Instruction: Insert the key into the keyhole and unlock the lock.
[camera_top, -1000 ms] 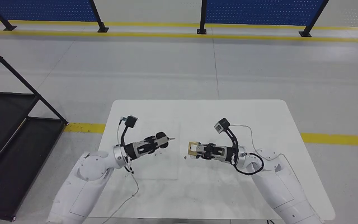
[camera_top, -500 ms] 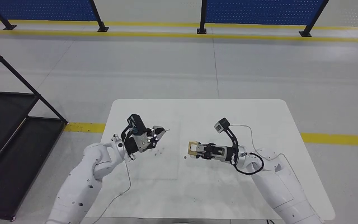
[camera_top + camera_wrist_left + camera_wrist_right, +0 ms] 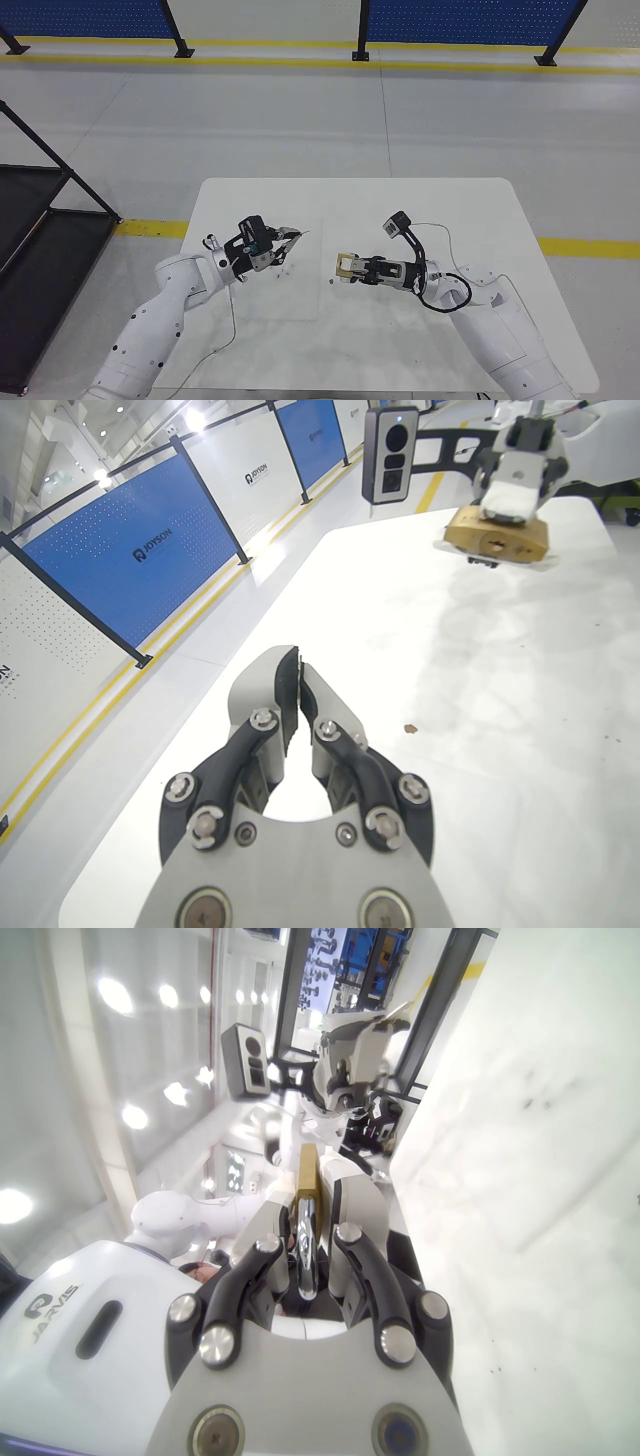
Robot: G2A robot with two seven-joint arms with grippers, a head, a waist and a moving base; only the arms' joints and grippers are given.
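A brass padlock (image 3: 345,266) is held well above the white table (image 3: 470,200), with my right gripper (image 3: 354,267) shut on it. In the right wrist view the lock's brass body (image 3: 307,1167) and chrome shackle (image 3: 305,1248) sit between the fingers. In the left wrist view the padlock (image 3: 500,542) turns its keyhole toward the camera. My left gripper (image 3: 288,240) is to the lock's left, a short gap away, shut on a thin key (image 3: 301,234) that points past the lock's far side. In the left wrist view the left gripper (image 3: 300,662) has its pads pressed together, with the key edge-on between them.
A small brown speck (image 3: 410,728) lies on the table between the two grippers. A black rack (image 3: 40,250) stands on the floor off the table's left side. Blue barrier panels (image 3: 470,20) line the far floor.
My left arm has pulled back and turned its wrist, then brought the key tip a little toward the lock again. The right gripper and the padlock have stayed still.
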